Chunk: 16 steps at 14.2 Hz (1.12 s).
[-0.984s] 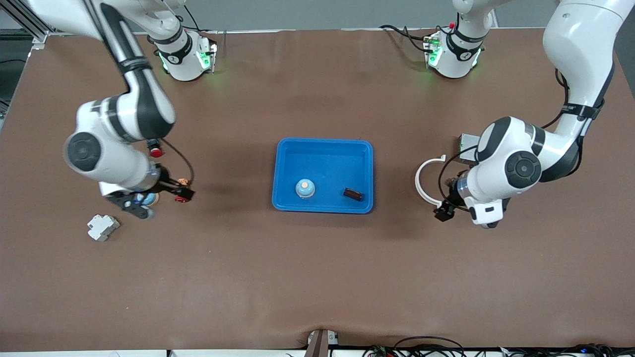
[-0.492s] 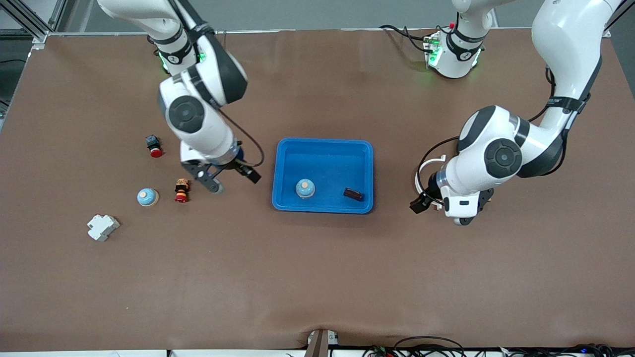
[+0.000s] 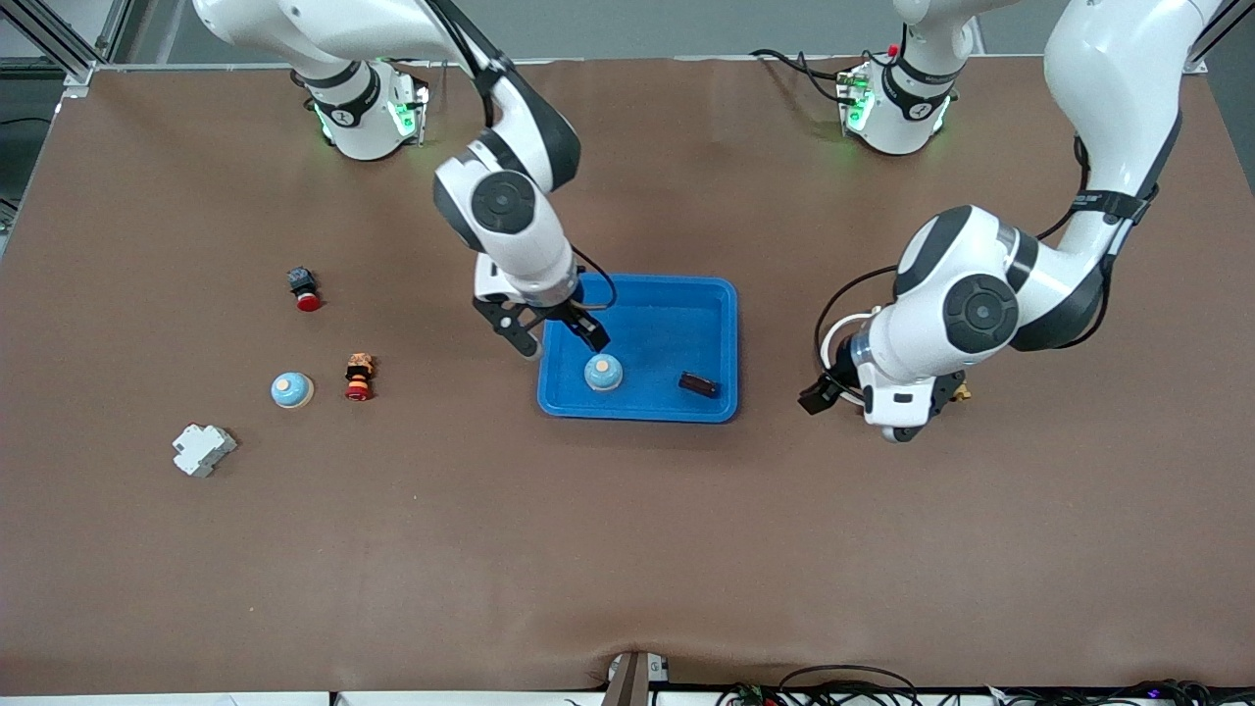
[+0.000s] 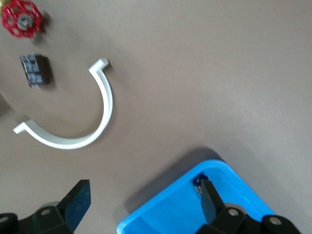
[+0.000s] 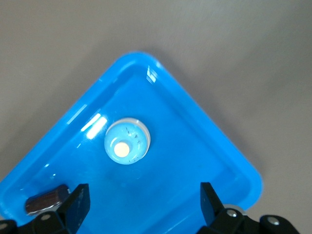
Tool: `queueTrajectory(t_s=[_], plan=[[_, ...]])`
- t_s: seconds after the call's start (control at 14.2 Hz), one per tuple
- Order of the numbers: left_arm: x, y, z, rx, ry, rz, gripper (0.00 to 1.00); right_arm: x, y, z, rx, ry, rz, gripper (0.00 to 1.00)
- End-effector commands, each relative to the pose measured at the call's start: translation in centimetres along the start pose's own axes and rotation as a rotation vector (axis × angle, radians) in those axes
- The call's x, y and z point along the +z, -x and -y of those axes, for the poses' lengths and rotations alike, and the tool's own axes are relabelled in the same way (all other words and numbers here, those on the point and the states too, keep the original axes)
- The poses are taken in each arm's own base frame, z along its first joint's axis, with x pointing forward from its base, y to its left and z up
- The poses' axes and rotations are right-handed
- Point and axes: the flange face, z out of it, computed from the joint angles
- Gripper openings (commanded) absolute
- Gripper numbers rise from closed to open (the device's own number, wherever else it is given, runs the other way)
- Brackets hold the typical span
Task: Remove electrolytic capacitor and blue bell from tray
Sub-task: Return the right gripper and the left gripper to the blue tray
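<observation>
- Table (image 3: 627,549): brown surface carrying all items listed below.
- Blue tray (image 3: 637,287): sits at mid-table between the two arms. It contains both task items.
- Right gripper (image 3: 555,335): hangs over the tray edge at the right arm's end, just above the bell. Fingers spread wide, nothing between them; the right wrist view (image 5: 141,202) confirms an empty gap.
- Left gripper (image 3: 848,392): high over bare table near the tray, toward the left arm's end. Fingers released and empty, as the left wrist view (image 4: 141,204) shows.
- White curved clip (image 4: 73,119): a half-ring lying flat on the table under the left arm, largely hidden in the front view.
- White block (image 3: 203,449): nearest the front camera of the loose items at the right arm's end.
- Bell (image 3: 603,372): pale blue dome with a cream button, upright in the tray, in the half toward the right arm.
- Second bell (image 3: 291,389): same type, on the table toward the right arm's end, just beside the small figure (image 3: 359,378).
- Capacitor (image 3: 698,384): dark cylinder lying on its side in the tray corner toward the left arm, on the camera side.
- Red-capped button (image 3: 303,287): farther from the camera than the figure.
- Red valve handle (image 4: 19,18) and dark ribbed part (image 4: 35,70): near the clip.
</observation>
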Motion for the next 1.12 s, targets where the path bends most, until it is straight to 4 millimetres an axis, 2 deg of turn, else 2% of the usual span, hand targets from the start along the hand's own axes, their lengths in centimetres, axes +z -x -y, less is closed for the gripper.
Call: queueTrajectory(t_s=[0.0,0.35,0.49,0.91,1.05], plan=[[1.3,2.0,-1.5,-0.047,-0.002,0.038,1.0,3.3,0.2,2.4,0.021,0.016,-0.028,1.0],[5.3,6.0,-4.5,-0.151,0.046,0.068,1.0,5.8,0.2,3.6,0.022,0.025,-0.053,1.0],[6.4,6.8,-5.4,-0.198,0.073,0.071,1.0,6.9,0.1,3.5,0.014,0.034,-0.062,1.0],[11.9,10.7,-7.4,-0.276,0.073,-0.035,1.0,8.8,-0.2,3.6,0.01,0.035,-0.071,1.0],[12.5,10.9,-7.6,-0.292,0.084,-0.053,0.98,9.1,-0.2,3.6,0.01,0.03,-0.071,1.0]])
